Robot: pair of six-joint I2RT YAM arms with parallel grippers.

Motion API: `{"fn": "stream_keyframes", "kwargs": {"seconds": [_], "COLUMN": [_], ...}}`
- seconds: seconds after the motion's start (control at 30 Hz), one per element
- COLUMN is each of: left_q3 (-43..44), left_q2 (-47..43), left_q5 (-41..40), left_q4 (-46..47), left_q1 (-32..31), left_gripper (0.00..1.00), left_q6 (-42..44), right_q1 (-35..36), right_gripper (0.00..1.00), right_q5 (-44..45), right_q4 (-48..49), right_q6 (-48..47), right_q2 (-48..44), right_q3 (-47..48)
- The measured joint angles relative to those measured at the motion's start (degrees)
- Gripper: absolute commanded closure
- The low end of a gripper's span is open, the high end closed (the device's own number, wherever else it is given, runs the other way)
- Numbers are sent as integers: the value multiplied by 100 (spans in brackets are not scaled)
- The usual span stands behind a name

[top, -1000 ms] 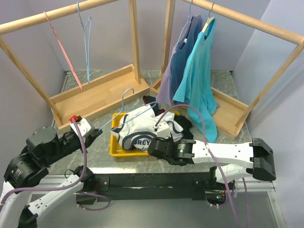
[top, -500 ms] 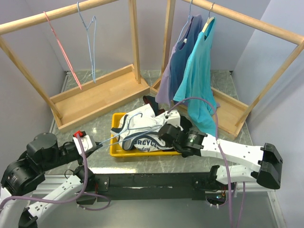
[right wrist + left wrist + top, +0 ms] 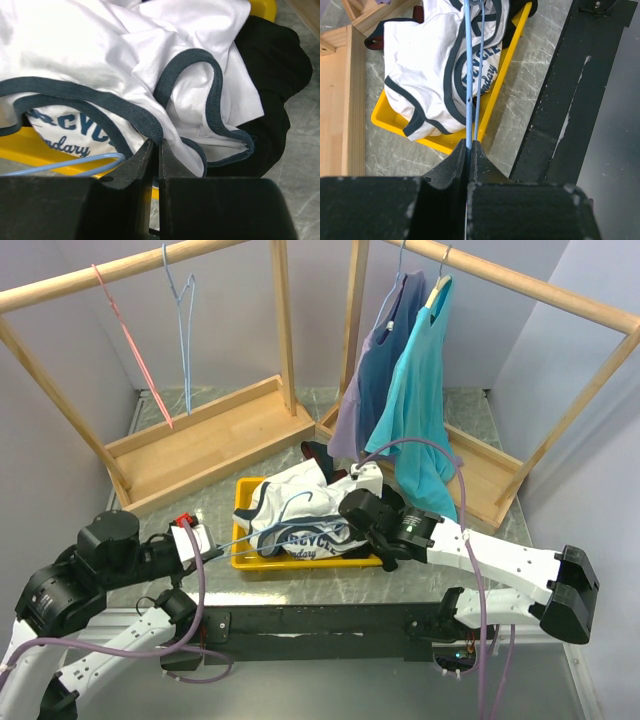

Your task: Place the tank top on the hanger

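One soft white tank top [image 3: 290, 510] with ribbed navy trim, heaped in loose folds inside one shallow yellow plastic tray [image 3: 243, 558], beside a single dark garment [image 3: 280, 75]. One thin light-blue wire hanger [image 3: 468, 85] reaching over the fabric, its end pinched between the closed jaws of the left gripper [image 3: 470, 150]; right gripper [image 3: 156, 150] clamped tight on a curl of navy trim. Beyond, two wooden rail frames [image 3: 285, 330]: one more blue wire hanger [image 3: 185, 310], one pink-red hanger [image 3: 130, 340], three hanging shirts [image 3: 420, 410].
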Motion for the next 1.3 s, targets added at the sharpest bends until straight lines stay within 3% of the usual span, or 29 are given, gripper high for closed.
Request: {"fn": "stream_keyframes", "kwargs": {"seconds": [0.33,0.8,1.07,1.2,1.27,1.3], "left_q3": [-435,-1652,-2579,-2826,-2975,-3038], "left_q2": [289,688,828,942,925,901], "left_q5": [278,1005,1318,1325,1335,1333], "left_q4": [750,3108,4857,5528,5681,5735], "left_q1": [0,0,0,-2,-17,-24], "left_gripper": [99,99,99,99,99,99], "left_q6": [20,-199,-682,-1023,-1161,-1231], "right_q1": [57,210,199,243,240,236], "right_gripper": [94,94,84,66,64,55], "right_q5": [-118,219,533,391,374,372], "right_q4": [-35,-546,-544,-164,31,61], "right_q6": [-142,-343,-372,-367,-372,-358], "right_q2": [-448,-623,-927,-1088,-1215,-1272], "right_q3": [428,1104,1255,1023,804,728]}}
